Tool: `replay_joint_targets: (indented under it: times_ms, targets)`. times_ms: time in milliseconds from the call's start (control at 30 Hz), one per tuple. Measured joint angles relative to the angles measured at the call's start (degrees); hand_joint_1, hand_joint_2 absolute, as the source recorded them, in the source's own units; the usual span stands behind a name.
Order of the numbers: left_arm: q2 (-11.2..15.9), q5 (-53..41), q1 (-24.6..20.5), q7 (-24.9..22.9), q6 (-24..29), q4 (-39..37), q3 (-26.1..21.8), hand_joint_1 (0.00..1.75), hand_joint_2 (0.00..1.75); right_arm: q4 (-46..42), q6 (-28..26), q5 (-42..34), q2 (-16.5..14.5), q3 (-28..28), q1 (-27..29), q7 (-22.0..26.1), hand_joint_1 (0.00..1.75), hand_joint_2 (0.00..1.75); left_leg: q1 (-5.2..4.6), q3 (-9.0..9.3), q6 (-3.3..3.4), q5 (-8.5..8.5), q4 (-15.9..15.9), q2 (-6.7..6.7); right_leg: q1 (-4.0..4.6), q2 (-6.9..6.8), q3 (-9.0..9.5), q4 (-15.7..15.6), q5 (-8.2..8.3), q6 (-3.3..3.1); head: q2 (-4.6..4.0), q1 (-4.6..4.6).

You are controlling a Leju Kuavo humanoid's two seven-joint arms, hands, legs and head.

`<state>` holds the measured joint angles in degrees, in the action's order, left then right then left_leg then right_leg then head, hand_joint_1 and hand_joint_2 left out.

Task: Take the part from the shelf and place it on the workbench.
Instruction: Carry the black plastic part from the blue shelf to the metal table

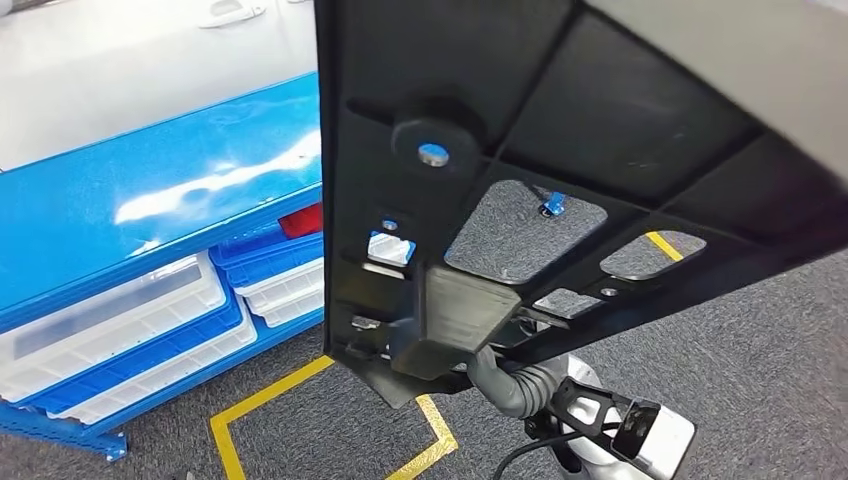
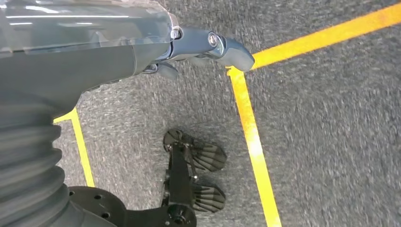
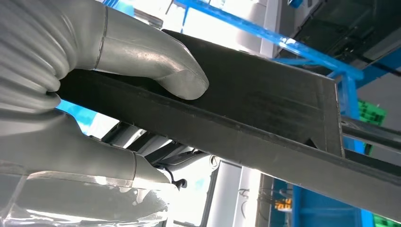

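Note:
The part is a large flat black plastic panel with ribs and cut-out holes, held up close in front of the head view and tilted. My right hand grips its lower edge from beneath, with the ribbed grey wrist below it. In the right wrist view the grey thumb presses on the panel's edge and the fingers wrap under it. My left hand hangs over the grey carpet with its fingers stretched out and nothing in them.
A blue shelf stands at the left, with white and blue bins on its lower level. A white car body is behind it. Yellow tape lines mark the grey carpet below.

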<state>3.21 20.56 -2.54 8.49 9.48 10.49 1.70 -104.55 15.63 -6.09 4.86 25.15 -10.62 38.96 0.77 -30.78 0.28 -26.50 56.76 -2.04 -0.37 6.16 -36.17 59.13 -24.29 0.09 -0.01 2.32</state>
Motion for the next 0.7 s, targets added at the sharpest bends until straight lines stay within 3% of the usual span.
replay_joint_targets:
  times_ms: [33,100,167,200,233,267,333,400,467,533,600,667,700]
  targets:
    - [0.0,0.1,0.0,0.0,0.0,0.0,-0.1,0.0,1.75,-0.3,0.3,-0.1,0.0,-0.2,0.1,0.0,1.75,1.75,0.12,0.08,0.32,0.26,-0.4,0.73,0.14,-1.45,-0.79,1.6,-1.14,0.22,0.0,0.0]
    - [-0.1,-0.2,0.3,-0.1,0.0,0.0,-0.1,0.0,1.75,-0.8,0.8,-0.1,0.0,-0.7,0.2,-0.2,1.75,1.75,0.06,0.1,0.7,0.4,-0.6,2.22,0.12,-4.57,-3.85,8.3,-4.9,0.57,0.01,-0.01]
    - [-0.1,-0.6,0.5,-0.3,-0.1,0.0,-0.2,0.0,1.75,-1.2,1.2,0.1,0.0,-1.1,0.5,-0.8,1.75,1.75,-0.06,0.03,0.76,0.32,-0.5,3.84,-0.18,-5.52,-6.71,14.6,-7.25,0.93,0.01,-0.01]
    - [-0.1,-0.8,0.5,-0.4,-0.2,0.0,-0.2,0.0,1.75,-1.2,1.2,0.3,0.0,-1.3,0.7,-1.2,1.75,1.75,-0.08,0.01,0.73,0.25,-0.4,4.61,-0.29,-5.73,-6.83,15.1,-6.96,1.05,0.0,-0.01]
    - [-0.1,-1.0,0.5,-0.6,-0.4,0.0,-0.2,0.0,1.75,-1.3,1.2,0.5,0.0,-1.5,0.9,-1.5,1.75,1.75,-0.08,0.0,0.65,0.13,-0.3,5.31,-0.36,-6.06,-5.75,13.3,-5.7,1.09,0.0,-0.01]
    - [-0.1,-1.1,0.4,-0.7,-0.5,0.0,-0.2,0.0,1.75,-1.3,1.1,0.8,0.0,-1.6,1.1,-1.6,1.75,1.75,-0.09,0.03,0.51,-0.04,-0.2,5.94,-0.38,-6.8,-3.62,9.6,-3.88,1.03,0.0,-0.01]
    - [-0.2,-1.2,0.3,-1.0,-0.8,0.0,-0.2,0.0,1.75,-1.4,1.0,1.3,-0.1,-1.8,1.2,-1.7,1.75,1.75,-0.31,0.15,0.04,-0.48,0.2,7.02,-0.02,-9.48,0.44,2.2,-1.66,0.37,0.0,-0.01]
    - [-0.4,-1.0,0.3,-1.1,-0.9,0.0,-0.2,0.0,1.75,-1.4,1.1,2.0,-0.2,-1.9,1.4,-1.5,1.75,1.75,-0.59,0.35,-0.6,-0.8,0.4,8.03,0.43,-10.55,1.67,-0.5,-1.41,-0.4,0.01,-0.01]
    - [-0.6,-0.6,0.3,-1.2,-1.1,0.0,-0.3,0.0,1.75,-1.4,1.3,2.7,-0.5,-1.9,1.7,-1.3,1.75,1.75,-0.59,0.59,-1.24,-1.07,0.3,8.87,0.38,-9.15,1.56,-0.6,-1.13,-0.98,0.01,-0.01]
    - [-1.0,-0.4,0.2,-1.1,-1.6,0.0,-0.3,0.0,1.75,-1.4,1.5,3.2,-0.9,-1.9,1.8,-1.2,1.75,1.75,-0.33,0.09,-1.79,-2.72,2.1,7.1,0.01,-7.86,1.62,-1.0,-0.77,-1.63,0.0,0.0]
    - [-1.3,-0.3,0.4,-1.1,-2.2,0.0,-0.4,0.0,1.75,-1.3,1.7,3.3,-1.6,-1.9,1.8,-1.0,1.75,1.75,-0.09,-2.67,-2.18,-6.49,8.7,3.87,-0.14,-6.44,1.6,-1.2,-0.53,-2.06,0.0,0.0]
    - [-1.4,-0.3,0.7,-1.1,-2.6,0.0,-0.4,0.0,1.75,-1.2,1.8,3.5,-2.0,-1.9,1.8,-0.9,1.75,1.75,-0.04,-6.25,-2.36,-9.32,16.2,2.62,-0.04,-4.82,1.53,-1.1,-0.46,-2.2,0.0,-0.01]
    - [-1.5,-0.4,0.8,-1.1,-2.7,0.0,-0.4,0.0,1.75,-1.2,1.8,3.5,-2.1,-1.9,1.8,-0.9,1.75,1.75,-0.04,-7.04,-2.35,-9.11,17.5,2.51,0.0,-3.99,1.52,-1.0,-0.45,-2.21,0.0,-0.01]
